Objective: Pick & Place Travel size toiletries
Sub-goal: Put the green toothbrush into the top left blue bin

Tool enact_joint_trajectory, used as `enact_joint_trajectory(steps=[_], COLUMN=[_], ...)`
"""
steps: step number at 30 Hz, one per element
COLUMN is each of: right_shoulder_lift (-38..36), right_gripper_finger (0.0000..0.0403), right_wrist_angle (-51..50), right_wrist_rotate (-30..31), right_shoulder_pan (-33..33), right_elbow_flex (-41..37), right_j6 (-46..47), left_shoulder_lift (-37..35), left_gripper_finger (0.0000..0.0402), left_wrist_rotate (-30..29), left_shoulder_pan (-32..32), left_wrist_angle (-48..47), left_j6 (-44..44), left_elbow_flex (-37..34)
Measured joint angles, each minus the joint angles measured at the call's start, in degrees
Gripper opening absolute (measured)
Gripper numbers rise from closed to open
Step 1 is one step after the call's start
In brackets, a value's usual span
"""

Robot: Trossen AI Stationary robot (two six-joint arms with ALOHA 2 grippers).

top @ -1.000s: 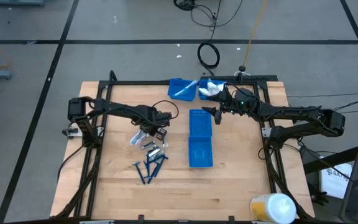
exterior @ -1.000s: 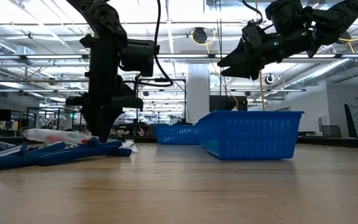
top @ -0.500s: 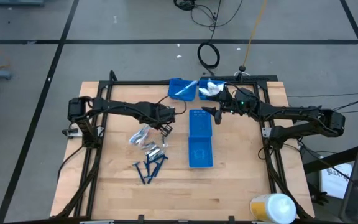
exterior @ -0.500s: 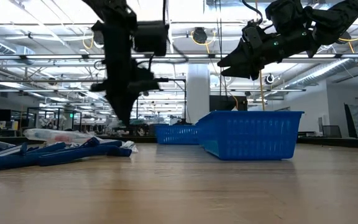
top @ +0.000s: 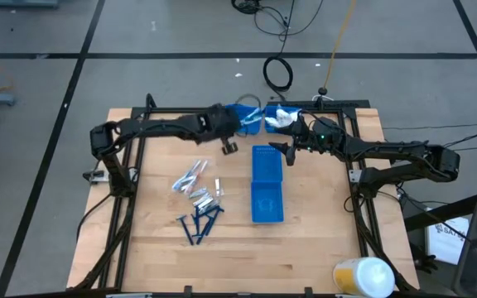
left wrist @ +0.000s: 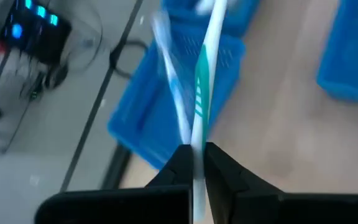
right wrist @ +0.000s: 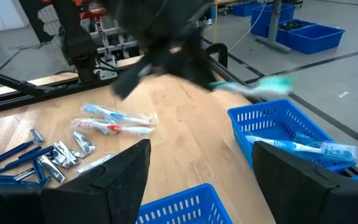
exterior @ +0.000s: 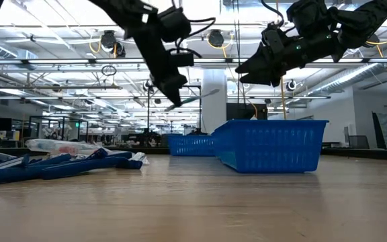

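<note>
Green-and-white toothbrush (left wrist: 202,93) clamped in left pincer (left wrist: 196,163), jutting forward.

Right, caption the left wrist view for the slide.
Left gripper carries a slim white-and-green toothbrush toward a blue plastic bin.

Layout of the table, seen from above

Two bins lie end to end, front to back, at the middle of the table (top: 321,240). To their left lie packets (top: 190,178), with nail clippers (top: 205,199) just below them and razors (top: 200,222) nearer the front edge, all close together. Two small bins stand side by side at the back edge: the left one (top: 242,118) holds a stick (right wrist: 297,147), the right one (top: 278,118) holds packets. The left gripper (top: 235,128) hangs at the back, just left of the left small bin, a stick (left wrist: 202,93) pinched between its fingers. The right gripper (top: 286,149) hovers above the middle bins' far end, jaws apart. A roll (top: 364,276) sits on the table's front right corner.
</note>
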Motion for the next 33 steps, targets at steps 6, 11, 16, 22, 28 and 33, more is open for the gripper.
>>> enact_joint_trajectory(steps=[6, 11, 16, 22, 28, 33], right_shoulder_lift=[0.0, 0.0, 0.0, -0.01, -0.02, -0.02], right_gripper_finger=[0.0267, 0.0267, 0.0267, 0.0267, 0.0267, 0.0267], right_wrist_angle=[-0.27, -0.56, -0.71, -0.88, -1.1, -1.14], right_wrist_rotate=[0.02, 0.03, 0.27, 0.26, 0.48, 0.48], right_shoulder_pan=[0.0, -0.03, -0.17, -0.37, -0.48, -0.48], right_elbow_flex=[0.0, 0.0, 0.0, 0.0, 0.0, 0.0], right_j6=[-1.16, -1.27, -1.5, -1.51, -2.56, -2.57], left_shoulder_lift=[1.12, 5.15, 10.25, 11.93, 11.89, 11.89], left_gripper_finger=[0.0013, 0.0005, 0.0023, 0.0026, 0.0029, 0.0072], left_wrist_rotate=[18.25, 25.18, 26.42, 19.69, 17.55, 17.53], left_shoulder_pan=[7.82, 11.35, 12.74, 12.69, 12.65, 12.85], left_wrist_angle=[12.84, 15.09, 17.51, 18.03, 18.4, 18.32], left_j6=[10.92, 17.79, 18.03, 17.95, 14.23, 11.2], left_elbow_flex=[-1.34, -1.53, -1.56, -1.55, -1.53, -1.53])
